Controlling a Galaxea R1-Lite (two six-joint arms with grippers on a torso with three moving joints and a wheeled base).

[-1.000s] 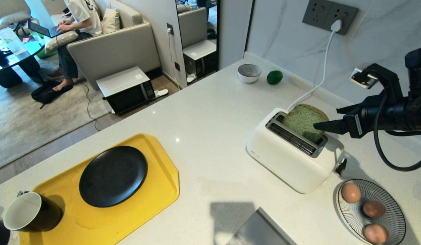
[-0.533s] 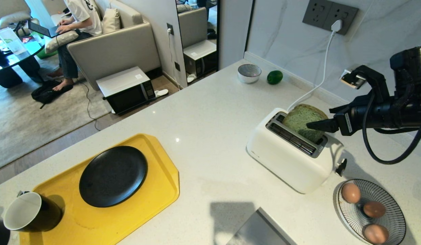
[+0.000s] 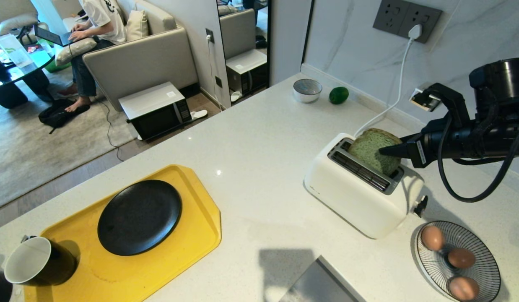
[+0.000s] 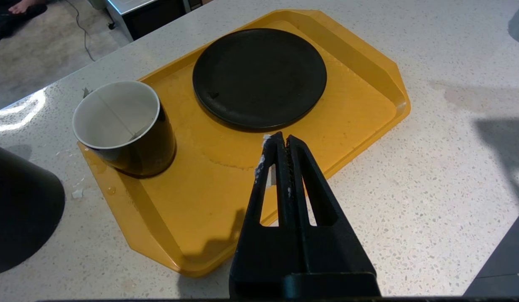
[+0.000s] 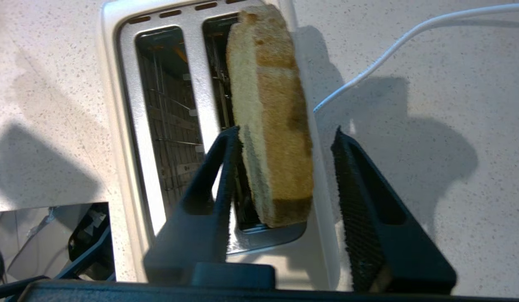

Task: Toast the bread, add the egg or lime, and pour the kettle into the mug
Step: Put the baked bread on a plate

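The bread (image 5: 270, 126) stands in the toaster (image 3: 360, 195) slot between the part-open right gripper (image 5: 284, 142) fingers, one seemingly touching it, the other apart, nothing gripped yet.

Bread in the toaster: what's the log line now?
right gripper: astride bread, not clamped | bread: upright in toaster slot | left gripper: shut, above tray

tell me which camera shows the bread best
The right wrist view: the bread stands close up in one toaster slot, between the right gripper's fingers. The head view shows it smaller, partly behind a finger. The left wrist view misses it.
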